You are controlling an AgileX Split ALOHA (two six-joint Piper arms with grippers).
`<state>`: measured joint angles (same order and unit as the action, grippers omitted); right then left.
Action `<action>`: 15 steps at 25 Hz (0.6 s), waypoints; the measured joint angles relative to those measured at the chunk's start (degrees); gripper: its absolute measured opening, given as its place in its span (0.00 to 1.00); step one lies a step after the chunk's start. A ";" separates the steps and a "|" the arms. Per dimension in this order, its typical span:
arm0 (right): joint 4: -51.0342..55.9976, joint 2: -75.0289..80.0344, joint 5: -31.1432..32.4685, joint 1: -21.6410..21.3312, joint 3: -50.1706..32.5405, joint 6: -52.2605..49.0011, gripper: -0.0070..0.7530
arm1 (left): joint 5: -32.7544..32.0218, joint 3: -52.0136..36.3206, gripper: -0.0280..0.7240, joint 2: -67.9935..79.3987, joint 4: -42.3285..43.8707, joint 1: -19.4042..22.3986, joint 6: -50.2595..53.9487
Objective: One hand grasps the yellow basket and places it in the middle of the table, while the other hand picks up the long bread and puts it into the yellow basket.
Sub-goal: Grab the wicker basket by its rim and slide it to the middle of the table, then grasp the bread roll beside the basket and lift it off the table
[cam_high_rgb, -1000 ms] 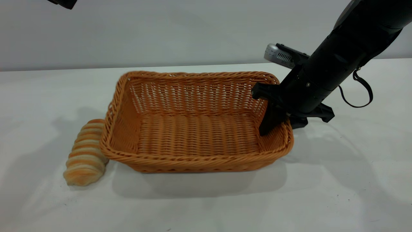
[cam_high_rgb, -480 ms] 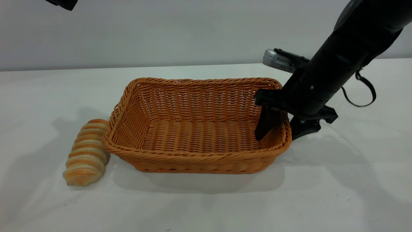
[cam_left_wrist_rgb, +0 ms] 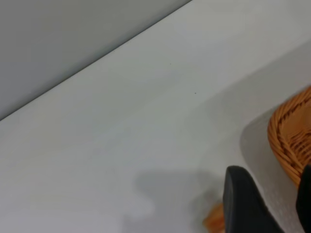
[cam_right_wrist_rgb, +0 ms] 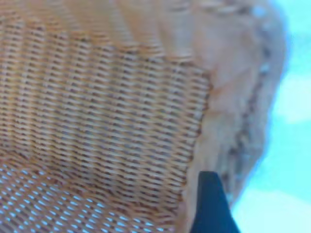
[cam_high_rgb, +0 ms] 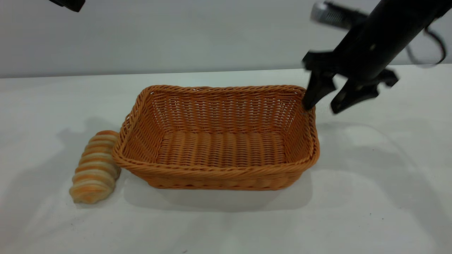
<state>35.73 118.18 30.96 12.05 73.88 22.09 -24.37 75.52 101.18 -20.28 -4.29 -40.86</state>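
The long bread [cam_high_rgb: 94,166] lies on the table [cam_high_rgb: 370,197] against the yellow basket [cam_high_rgb: 219,174] at its left end, long axis running front to back. The left gripper [cam_left_wrist_rgb: 265,204] hangs above that side (fingers about half open). The right gripper [cam_high_rgb: 323,102], fingers apart and empty, hovers over the opposite rim, so the left arm is nearer.

The right tool [cam_high_rgb: 322,106] has let go of the yellow basket [cam_high_rgb: 219,141] and risen above its right rim, jaws now apart.
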 joint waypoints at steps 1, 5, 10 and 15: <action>-1.39 -1.57 0.38 -0.25 -0.03 -0.22 0.65 | -0.07 0.00 0.49 0.00 0.00 0.00 0.00; -9.54 -8.94 3.07 -0.46 -0.10 -0.85 0.60 | -0.22 0.00 0.49 0.00 0.00 0.00 0.84; -18.45 -21.33 7.06 -0.46 -2.80 -2.94 0.54 | -0.33 0.00 0.49 0.00 0.00 0.00 2.41; -23.72 -35.55 9.09 -0.50 -10.88 -6.31 0.54 | -0.83 0.00 0.49 0.00 -0.10 0.00 3.35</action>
<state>12.01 82.63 40.06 11.55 62.99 15.78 -25.20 75.52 101.18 -20.39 -4.29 -37.51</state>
